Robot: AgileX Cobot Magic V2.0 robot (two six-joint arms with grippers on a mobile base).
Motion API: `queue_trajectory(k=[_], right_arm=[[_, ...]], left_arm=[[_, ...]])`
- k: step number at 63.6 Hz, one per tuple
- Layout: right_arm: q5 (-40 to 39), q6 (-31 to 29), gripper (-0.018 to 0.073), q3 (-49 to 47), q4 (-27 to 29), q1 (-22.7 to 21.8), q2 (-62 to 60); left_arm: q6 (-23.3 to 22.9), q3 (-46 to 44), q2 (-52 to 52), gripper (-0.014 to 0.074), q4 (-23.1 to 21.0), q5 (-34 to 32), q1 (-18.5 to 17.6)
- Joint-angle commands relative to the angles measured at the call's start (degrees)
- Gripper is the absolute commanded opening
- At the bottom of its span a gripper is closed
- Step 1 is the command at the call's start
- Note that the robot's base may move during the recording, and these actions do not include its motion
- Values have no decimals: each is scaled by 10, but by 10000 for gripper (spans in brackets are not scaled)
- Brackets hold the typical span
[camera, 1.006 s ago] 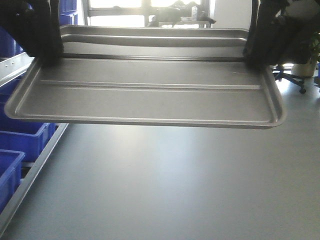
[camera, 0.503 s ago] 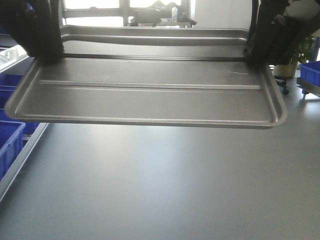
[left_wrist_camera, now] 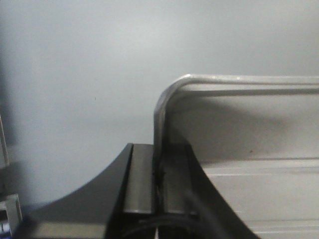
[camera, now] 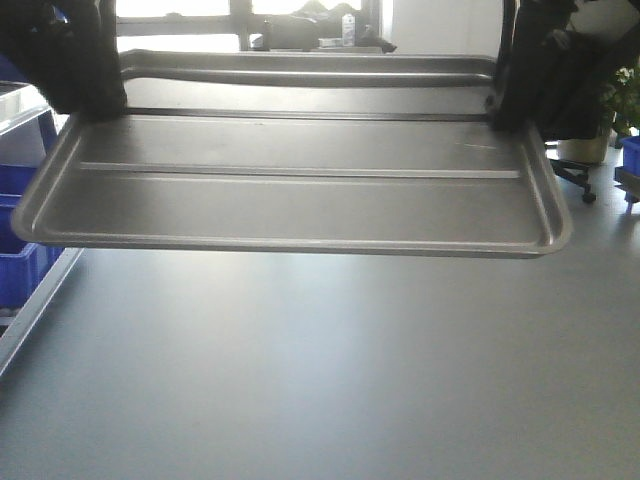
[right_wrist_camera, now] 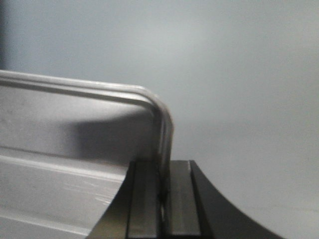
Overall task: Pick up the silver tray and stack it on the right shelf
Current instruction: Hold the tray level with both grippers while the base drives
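Note:
The silver tray [camera: 300, 200] hangs in the air across the front view, tilted so its ridged floor faces the camera. My left gripper [camera: 85, 95] is shut on its left rim and my right gripper [camera: 515, 100] on its right rim. In the left wrist view, the left gripper [left_wrist_camera: 158, 179] pinches the thin rim just below the rounded corner, and the tray [left_wrist_camera: 259, 189] spreads to the right. The right wrist view mirrors this: the right gripper [right_wrist_camera: 163, 194] clamps the rim, with the tray [right_wrist_camera: 65, 149] to its left. The right shelf is out of view.
Blue bins [camera: 20, 270] sit on a rack with a metal rail [camera: 35, 300] at the far left. Grey floor [camera: 320, 380] lies under the tray. A chair base [camera: 575, 175] and a plant [camera: 625, 100] stand at the back right, and windows run behind.
The blue bins and rail have slid toward the left edge, so less of them shows. The tray and both grippers keep the same place in the view.

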Motion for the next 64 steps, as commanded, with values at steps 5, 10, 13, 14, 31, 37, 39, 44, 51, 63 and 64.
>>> queue_trajectory(k=[5, 10, 13, 14, 31, 37, 39, 44, 51, 63, 64], right_arm=[[-19, -8, 57, -22, -19, -1, -19], [-19, -8, 57, -22, -19, -1, -19], [-19, -8, 57, -22, -19, -1, -19], [-20, -8, 57, -22, -19, -1, -19], [-20, -8, 57, -22, -19, -2, -19], [-20, -8, 57, -22, -19, -2, -19], [-20, -8, 57, -22, -19, -2, -19], [-21, -8, 57, -22, -19, -2, -19], [-21, -8, 57, -22, -19, -2, -19], [-21, -8, 57, -22, -19, -2, -19], [-21, -8, 57, -22, -19, -2, -19]], left_arm=[[-2, -18, -21, -93, 23, -2, -2], [-2, -18, -21, -93, 23, -2, -2], [-2, -18, -21, -93, 23, -2, -2], [-2, -18, -21, -93, 23, -2, -2], [-2, -18, -21, -93, 22, -2, -2], [-2, -18, -21, -93, 22, -2, -2], [-2, -18, -21, -93, 22, -2, -2], [-2, -18, -21, -93, 25, -2, -2], [-2, -18, -21, -93, 25, -2, -2], [-2, -18, -17, -93, 23, -2, -2], [-2, -18, -17, -93, 23, -2, -2]])
